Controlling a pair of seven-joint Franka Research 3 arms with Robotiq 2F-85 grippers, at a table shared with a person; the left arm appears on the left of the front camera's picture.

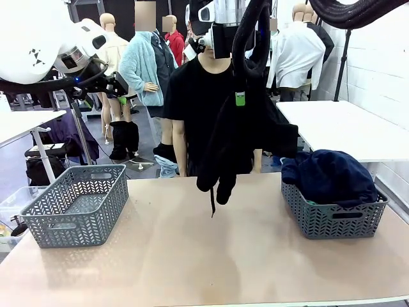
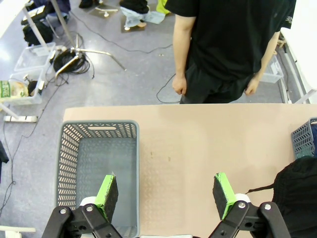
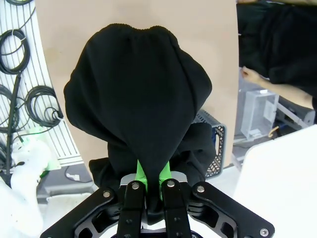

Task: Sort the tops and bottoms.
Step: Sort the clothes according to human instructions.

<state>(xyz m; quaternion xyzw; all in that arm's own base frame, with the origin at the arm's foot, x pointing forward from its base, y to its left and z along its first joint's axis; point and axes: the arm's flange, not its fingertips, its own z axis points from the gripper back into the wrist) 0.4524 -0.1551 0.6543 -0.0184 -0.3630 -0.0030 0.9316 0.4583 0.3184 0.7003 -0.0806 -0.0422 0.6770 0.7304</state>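
A black garment with a drawstring cord, seemingly one of the bottoms, hangs over the middle of the table. My right gripper is shut on its upper end. In the right wrist view the cloth drapes away from the pinched green pads of that gripper. A dark navy top lies heaped in the right basket. My left gripper stands open and empty, high over the left basket, and appears at the upper left of the front view.
The grey left basket holds nothing. A person in a black T-shirt stands at the far table edge, arms down. A white table stands at the back right. Boxes and cables lie on the floor to the left.
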